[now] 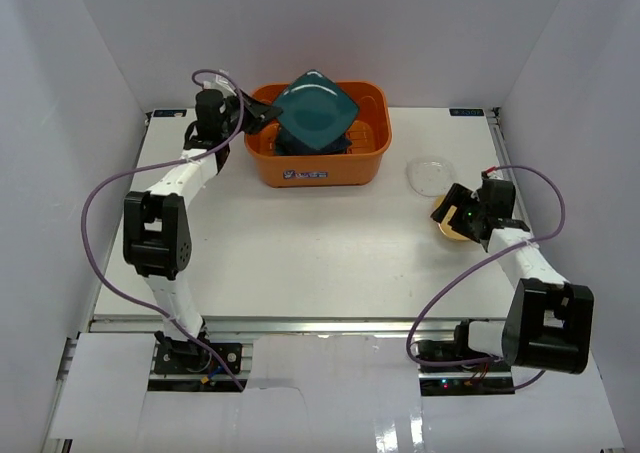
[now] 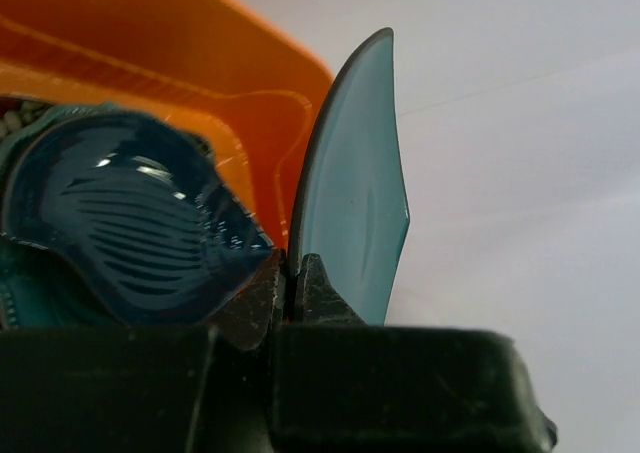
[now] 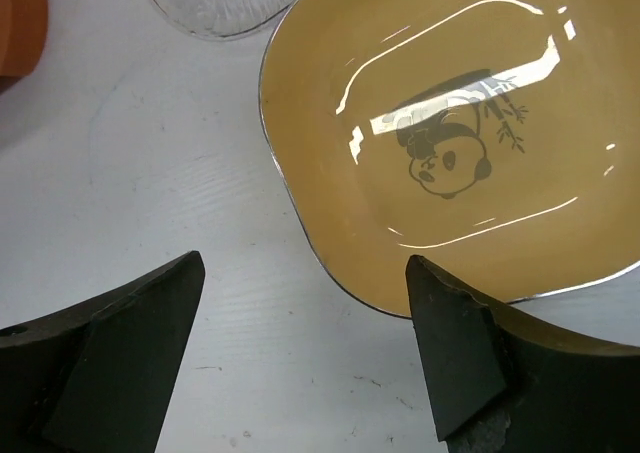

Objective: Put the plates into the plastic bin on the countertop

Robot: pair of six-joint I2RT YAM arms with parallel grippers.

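A dark teal rounded-square plate (image 1: 316, 110) hangs tilted over the orange plastic bin (image 1: 318, 165) at the back of the countertop (image 1: 300, 243). My left gripper (image 1: 262, 116) is shut on that plate's (image 2: 352, 198) left edge, by the bin's (image 2: 180, 53) left rim. A teal scalloped plate (image 2: 125, 223) lies inside the bin. At the right, my right gripper (image 3: 300, 308) is open just above the countertop. Its right fingertip (image 3: 450, 343) overlaps the near corner of the amber square plate (image 3: 455, 123) with a panda drawing. This amber plate (image 1: 447, 223) is mostly hidden under the wrist in the top view.
A clear glass round plate (image 1: 432, 175) lies on the countertop just beyond the amber plate; its edge (image 3: 225, 3) shows in the right wrist view. White walls enclose the table on three sides. Purple cables loop beside both arms.
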